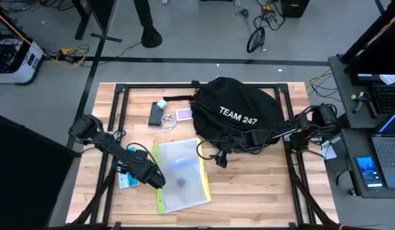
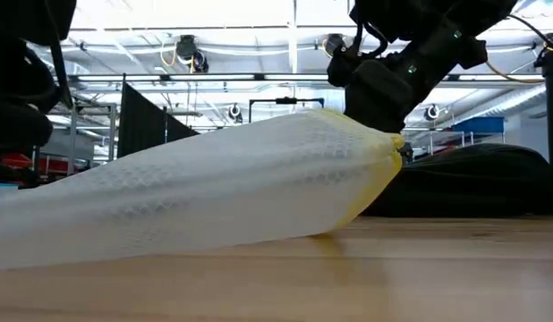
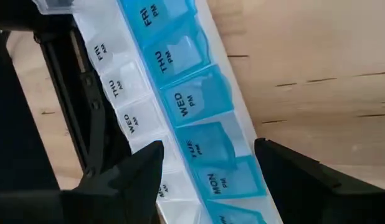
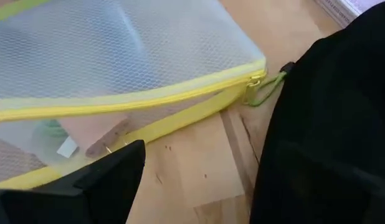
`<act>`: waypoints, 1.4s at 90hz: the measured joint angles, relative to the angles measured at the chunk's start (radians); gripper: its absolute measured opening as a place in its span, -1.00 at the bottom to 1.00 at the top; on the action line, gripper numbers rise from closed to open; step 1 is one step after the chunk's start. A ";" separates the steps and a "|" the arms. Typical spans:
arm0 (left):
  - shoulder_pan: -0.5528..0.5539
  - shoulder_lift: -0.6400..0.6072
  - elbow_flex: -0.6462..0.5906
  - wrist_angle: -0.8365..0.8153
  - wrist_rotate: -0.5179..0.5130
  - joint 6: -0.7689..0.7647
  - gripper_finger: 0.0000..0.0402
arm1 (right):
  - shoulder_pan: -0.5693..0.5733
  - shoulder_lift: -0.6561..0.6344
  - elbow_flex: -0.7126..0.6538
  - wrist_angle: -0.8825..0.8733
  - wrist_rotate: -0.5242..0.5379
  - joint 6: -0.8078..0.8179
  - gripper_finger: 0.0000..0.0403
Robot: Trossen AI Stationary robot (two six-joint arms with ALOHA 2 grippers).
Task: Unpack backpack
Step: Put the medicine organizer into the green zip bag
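A clear mesh pouch with yellow edging and a yellow zipper fills the upper left of the frame, lying on the wooden table. Its zipper pull points toward the black backpack filling the right side. One dark gripper finger shows at lower left.

Left claw spread wide, low; right claw likewise parted.
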 joint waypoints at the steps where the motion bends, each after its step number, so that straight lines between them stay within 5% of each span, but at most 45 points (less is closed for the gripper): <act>1: 0.000 0.000 0.002 -0.003 0.000 0.000 0.21 | 0.000 0.000 0.000 0.001 0.000 0.000 0.74; 26: -0.007 -0.001 0.031 -0.108 -0.008 -0.001 0.21 | 0.000 0.000 0.000 0.007 0.000 -0.002 0.74; 63: -0.017 -0.002 -0.021 -0.031 0.009 -0.008 0.19 | 0.000 0.000 0.000 0.006 0.001 -0.008 0.74; 73: -0.021 -0.002 -0.021 -0.025 0.048 -0.001 -0.03 | 0.000 0.000 0.000 0.003 0.001 -0.021 0.74; 93: -0.038 -0.002 -0.022 -0.028 0.059 -0.003 -0.90 | 0.000 0.000 0.000 0.003 0.001 -0.031 0.74; 113: -0.044 -0.002 -0.007 -0.020 0.056 0.001 -0.99 | 0.000 -0.004 0.000 -0.015 0.000 -0.074 0.74; 126: -0.044 -0.021 0.085 -0.004 -0.054 0.011 -1.00 | 0.000 -0.056 -0.001 -0.078 0.001 -0.082 0.74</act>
